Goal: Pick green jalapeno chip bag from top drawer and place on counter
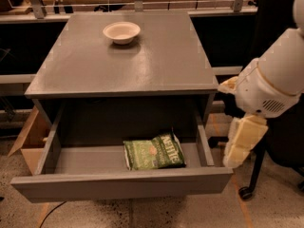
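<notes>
Chip bag: the green jalapeno chip bag (pixel 154 152) lies flat on the floor of the top drawer (pixel 123 186), right of the middle and close behind the front panel, white lettering facing up.
Drawer: pulled fully out toward the near side, grey walls showing, nothing else visible inside.
Worktop: the grey worktop (pixel 142 70) sits above and behind the open drawer, with scuffed lighter patches.
Bowl: a small white bowl (pixel 121 32) stands upright on the far part of the worktop, a little left of centre.
Pincer: the cream pincer (pixel 240 146) hangs outside the drawer, just beside its right wall, under the white arm housing (pixel 270 84); it holds nothing, and it is spread wide open.
Box: a brown cardboard box (pixel 29 139) rests on the floor at the drawer's left.
Chair: a dark chair (pixel 285 137) stands at the right, behind the arm.
</notes>
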Controlling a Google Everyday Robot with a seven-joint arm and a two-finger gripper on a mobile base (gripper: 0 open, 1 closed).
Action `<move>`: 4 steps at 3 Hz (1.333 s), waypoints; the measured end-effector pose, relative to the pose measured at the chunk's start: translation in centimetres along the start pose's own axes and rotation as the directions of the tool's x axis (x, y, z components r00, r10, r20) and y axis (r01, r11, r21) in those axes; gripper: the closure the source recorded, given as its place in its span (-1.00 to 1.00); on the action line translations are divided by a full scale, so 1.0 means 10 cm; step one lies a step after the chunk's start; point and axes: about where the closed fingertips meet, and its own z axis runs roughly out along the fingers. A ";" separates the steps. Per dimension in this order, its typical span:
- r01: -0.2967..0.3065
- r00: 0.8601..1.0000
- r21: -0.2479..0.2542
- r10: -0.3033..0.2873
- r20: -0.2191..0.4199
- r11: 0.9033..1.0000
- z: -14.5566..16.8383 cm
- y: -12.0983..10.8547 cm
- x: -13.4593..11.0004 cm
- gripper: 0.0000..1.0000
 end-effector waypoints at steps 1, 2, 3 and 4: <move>0.027 0.999 -0.083 -0.025 0.023 0.996 0.55 0.22 -0.14 -1.00; 0.026 0.999 -0.083 -0.025 0.023 0.996 0.55 0.22 -0.14 -1.00; -0.026 0.994 -0.118 0.038 0.100 0.993 0.77 0.17 -0.19 -1.00; -0.091 0.978 -0.174 0.121 0.169 0.980 1.12 0.00 -0.33 -1.00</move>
